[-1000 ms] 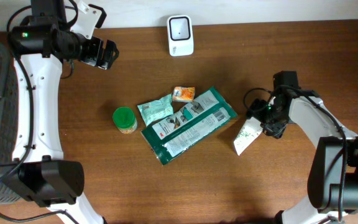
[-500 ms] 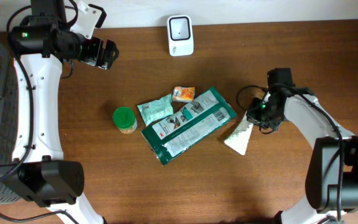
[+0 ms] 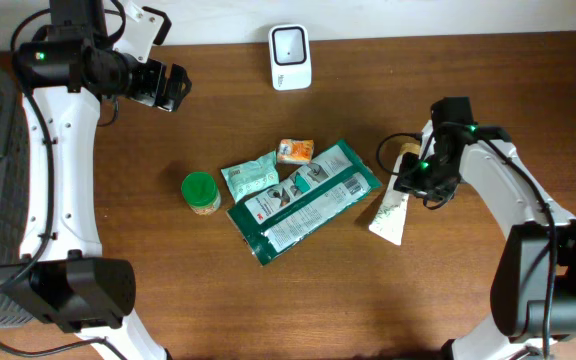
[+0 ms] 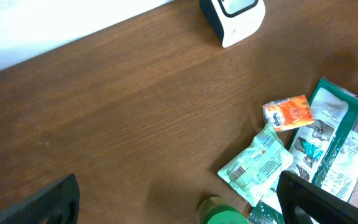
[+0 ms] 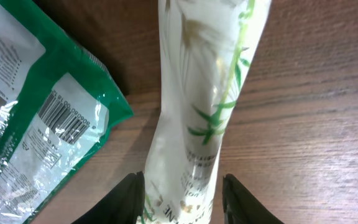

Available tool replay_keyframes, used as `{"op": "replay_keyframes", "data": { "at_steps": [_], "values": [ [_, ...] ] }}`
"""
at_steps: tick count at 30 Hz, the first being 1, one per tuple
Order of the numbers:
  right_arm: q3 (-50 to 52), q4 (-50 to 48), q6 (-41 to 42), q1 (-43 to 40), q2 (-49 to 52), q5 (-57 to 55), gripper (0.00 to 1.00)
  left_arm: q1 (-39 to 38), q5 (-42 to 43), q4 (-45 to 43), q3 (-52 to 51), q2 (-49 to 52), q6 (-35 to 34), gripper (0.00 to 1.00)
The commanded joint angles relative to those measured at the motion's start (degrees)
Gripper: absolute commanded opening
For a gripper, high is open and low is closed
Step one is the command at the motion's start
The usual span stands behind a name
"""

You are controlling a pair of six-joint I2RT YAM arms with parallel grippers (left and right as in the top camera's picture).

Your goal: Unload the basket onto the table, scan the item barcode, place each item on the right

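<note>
The white soft plastic tube printed with green leaves (image 3: 390, 212) lies on the brown wooden table (image 3: 468, 300), right of the heap of packets and just beside the right-hand corner of the large green-and-white foil pouch (image 3: 303, 200). In the right wrist view the tube (image 5: 210, 93) runs lengthwise away from the camera, its near end between the two black fingers (image 5: 133, 198) of the right gripper (image 5: 182, 186). The jaws straddle the tube, close against both of its sides; whether they press on it I cannot tell.

The only container in clear view is a small jar with a green lid (image 3: 200, 192), standing upright at the left of the heap; what is in it cannot be seen.

A small pale green packet (image 3: 250, 178) and a small orange packet (image 3: 295, 151) lie against the upper-left edge of the pouch. A white barcode scanner (image 3: 290, 57) stands at the far edge of the table, well apart from the tube.

The left gripper (image 3: 173, 88) hovers over the far left of the table with its jaws spread wide, holding nothing.
</note>
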State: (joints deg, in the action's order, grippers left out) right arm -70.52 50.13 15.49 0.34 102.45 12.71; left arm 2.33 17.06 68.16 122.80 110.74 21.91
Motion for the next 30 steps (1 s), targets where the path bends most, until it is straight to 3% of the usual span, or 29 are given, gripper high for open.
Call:
{"op": "replay_keyframes", "data": {
  "at_steps": [1,2,4,7,30],
  "values": [
    [-0.8,0.7,1.7,3.7,0.2,-3.5,0.38,0.1,0.0,0.1,0.0,0.2,0.9,0.99],
    [-0.8,0.9,2.6,4.4,0.2,-6.1,0.36,0.1,0.0,0.1,0.0,0.2,0.9,0.99],
    [-0.8,1.6,3.7,5.7,0.2,-11.5,0.16,0.1,0.0,0.1,0.0,0.2,0.9,0.99],
    [-0.7,2.1,3.7,5.8,0.2,-13.2,0.04,0.1,0.0,0.1,0.0,0.2,0.9,0.99],
    [-0.5,-2.9,3.7,5.7,5.0,-14.7,0.04,0.1,0.0,0.1,0.0,0.2,0.9,0.99]
  ]
}}
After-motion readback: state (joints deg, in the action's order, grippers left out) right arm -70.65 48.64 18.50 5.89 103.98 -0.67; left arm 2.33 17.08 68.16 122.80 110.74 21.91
